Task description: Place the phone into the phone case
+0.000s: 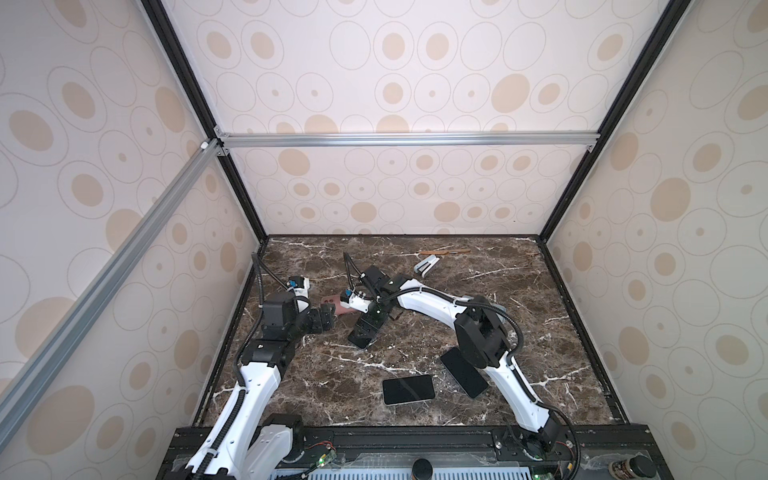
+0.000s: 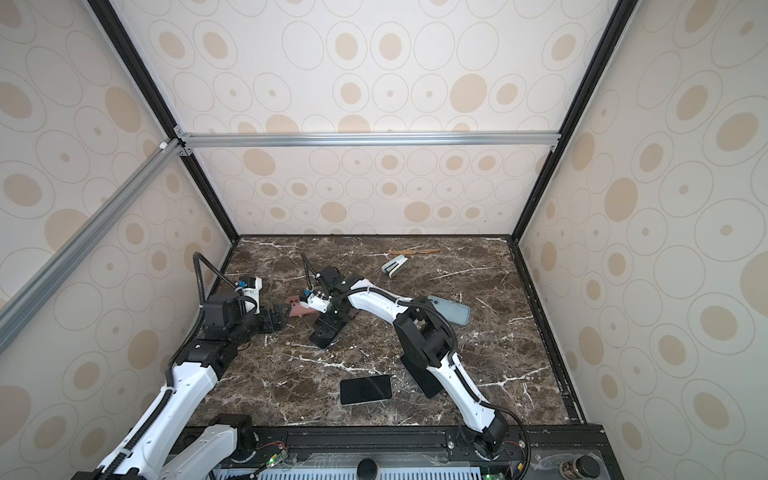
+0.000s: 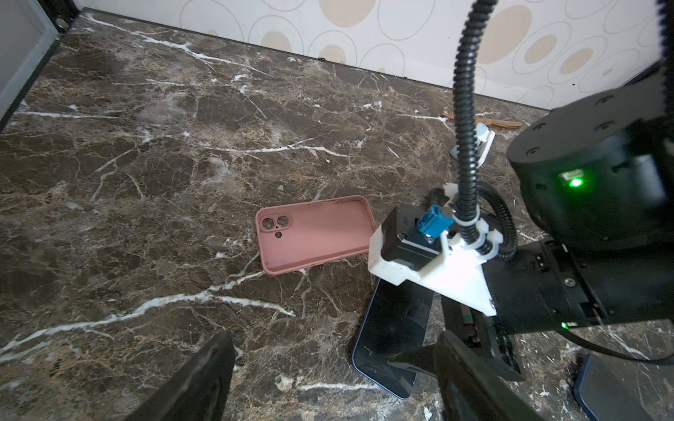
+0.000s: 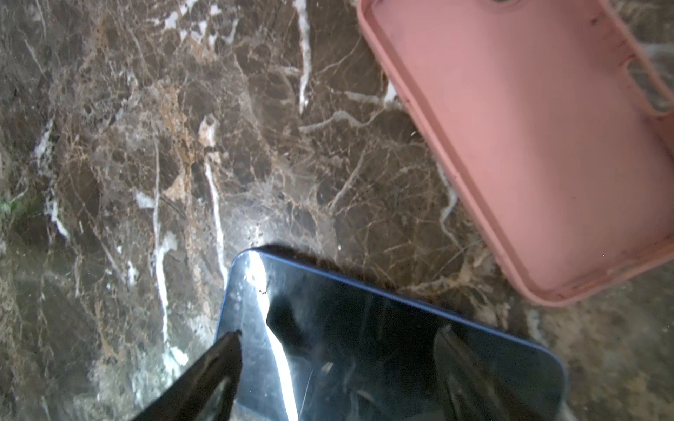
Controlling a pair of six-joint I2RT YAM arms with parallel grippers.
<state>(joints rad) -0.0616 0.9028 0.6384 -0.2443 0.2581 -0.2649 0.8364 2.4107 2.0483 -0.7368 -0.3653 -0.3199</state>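
Left gripper (image 1: 329,316) hangs left of the phone case (image 3: 317,237), jaws spread, holding nothing. Case: hollow side up, floor bare. Phone (image 3: 390,328) just right of case, screen up, long axis crosswise to it. Right gripper (image 4: 339,333) over phone, jaws wide, unclamped.

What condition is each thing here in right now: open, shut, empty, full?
Pink silicone phone case: empty, hollow side up, flat on the marble table.
Blue-edged phone: outside the case, beside it, screen dark.
Right gripper: open, over that phone.
Left gripper: open, empty.
Black pale-rimmed phone near the front: flat, screen dark.
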